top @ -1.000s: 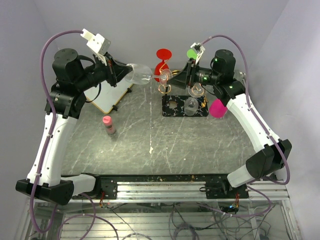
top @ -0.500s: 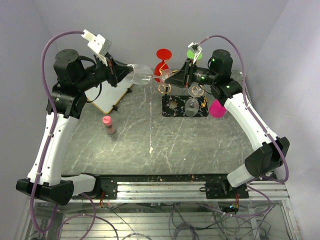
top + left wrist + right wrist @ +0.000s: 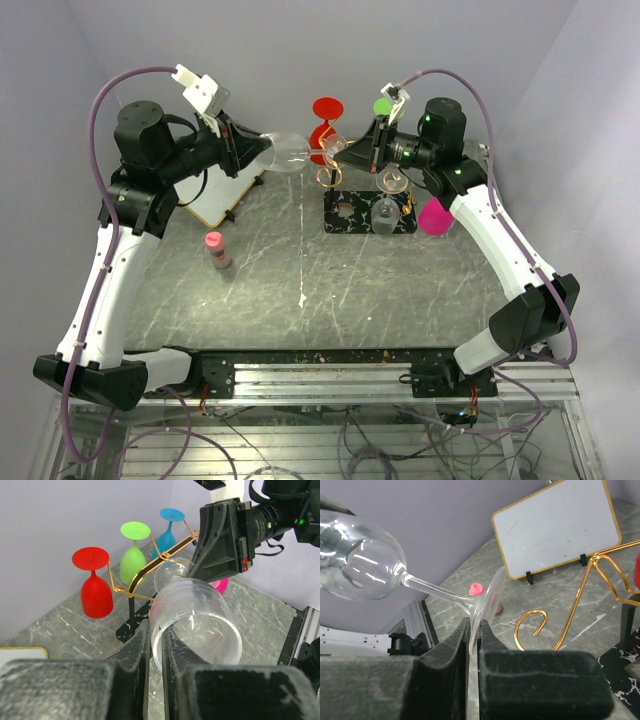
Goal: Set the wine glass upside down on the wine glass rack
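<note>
The clear wine glass (image 3: pixel 290 152) lies nearly horizontal in the air, to the left of the wine glass rack (image 3: pixel 331 178). My left gripper (image 3: pixel 258 148) is shut on the rim of its bowl (image 3: pixel 192 615), one finger inside and one outside. My right gripper (image 3: pixel 342 152) is shut on the edge of the glass's foot (image 3: pixel 487 602), and the stem runs off to the bowl (image 3: pixel 360 555). The rack's gold scroll arm (image 3: pixel 540 625) curls close to my right gripper (image 3: pixel 474 630). In the left wrist view, my left gripper (image 3: pixel 156 635) points at the rack's wire (image 3: pixel 145 572).
Red (image 3: pixel 325 125), green (image 3: pixel 383 106) and blue (image 3: pixel 167 530) glasses hang upside down on the rack, and a clear one (image 3: pixel 385 210) over its black base (image 3: pixel 350 212). A magenta glass (image 3: pixel 434 216) is at the right. The white gold-edged board (image 3: pixel 222 190) and a pink-capped bottle (image 3: pixel 216 250) are at the left.
My right gripper has moved left onto the glass's foot and shut on it. My left gripper still holds the rim and has shifted slightly.
</note>
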Controlling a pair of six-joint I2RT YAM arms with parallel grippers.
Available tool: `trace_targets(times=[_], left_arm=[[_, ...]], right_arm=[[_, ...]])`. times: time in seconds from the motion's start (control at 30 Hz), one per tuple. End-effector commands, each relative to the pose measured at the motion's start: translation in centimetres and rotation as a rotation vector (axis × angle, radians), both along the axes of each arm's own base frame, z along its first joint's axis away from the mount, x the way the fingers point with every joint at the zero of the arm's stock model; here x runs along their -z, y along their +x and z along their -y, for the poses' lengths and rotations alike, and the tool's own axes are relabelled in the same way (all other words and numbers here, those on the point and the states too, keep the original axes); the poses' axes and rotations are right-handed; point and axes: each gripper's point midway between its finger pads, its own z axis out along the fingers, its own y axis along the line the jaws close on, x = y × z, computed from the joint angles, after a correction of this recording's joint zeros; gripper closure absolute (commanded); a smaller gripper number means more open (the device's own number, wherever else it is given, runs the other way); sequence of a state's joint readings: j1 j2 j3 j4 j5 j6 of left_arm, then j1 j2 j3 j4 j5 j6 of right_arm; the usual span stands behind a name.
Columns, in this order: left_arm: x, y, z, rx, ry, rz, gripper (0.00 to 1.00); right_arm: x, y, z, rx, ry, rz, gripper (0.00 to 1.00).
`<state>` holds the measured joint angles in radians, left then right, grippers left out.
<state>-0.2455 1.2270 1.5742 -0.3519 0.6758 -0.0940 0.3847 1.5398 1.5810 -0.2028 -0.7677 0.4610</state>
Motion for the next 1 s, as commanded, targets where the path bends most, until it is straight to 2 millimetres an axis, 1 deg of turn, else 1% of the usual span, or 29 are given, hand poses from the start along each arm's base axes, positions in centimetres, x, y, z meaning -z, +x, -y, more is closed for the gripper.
trace_targets(times=[0.0, 0.2, 0.33, 0.47, 0.53, 0.67, 0.73, 0.87, 0.97], left_arm=[[-1.4, -1.5, 0.6, 0.067, -0.029, 0.049, 0.78], [-1.4, -2.1, 0.5, 0.075, -0.023, 0.052, 0.53], [-1.2, -2.4, 0.3, 0.074, -0.001, 0.064, 0.33], [-1.0, -2.7, -0.1, 0.061, 0.028, 0.08, 0.19], [-0.9, -2.4, -0.7, 0.025, 0.042, 0.088, 0.12], [-1.1, -1.6, -2.1, -0.074, 0.06, 0.095, 0.05], [-1.2, -0.7, -3.3, -0.161, 0.062, 0.091, 0.02], [-1.3, 0.6, -5.3, -0.299, 0.075, 0.091, 0.01], [-1.5, 1.2, -6.7, -0.38, 0.078, 0.092, 0.0]], right_arm=[[-1.4, 1.3, 1.5, 0.052, -0.015, 0.101, 1.0], [-1.4, 2.0, 3.4, 0.103, -0.043, 0.138, 1.0], [-1.8, 2.2, 5.0, 0.133, -0.058, 0.178, 1.0], [-2.3, 2.5, 6.6, 0.17, -0.096, 0.23, 1.0], [-2.7, 2.7, 7.4, 0.193, -0.118, 0.26, 1.0], [-4.0, 3.0, 9.0, 0.243, -0.149, 0.313, 1.0], [-4.7, 3.3, 9.8, 0.287, -0.167, 0.334, 1.0], [-6.2, 3.9, 11.4, 0.383, -0.189, 0.346, 1.0], [-7.1, 3.6, 11.6, 0.392, -0.191, 0.362, 1.0]])
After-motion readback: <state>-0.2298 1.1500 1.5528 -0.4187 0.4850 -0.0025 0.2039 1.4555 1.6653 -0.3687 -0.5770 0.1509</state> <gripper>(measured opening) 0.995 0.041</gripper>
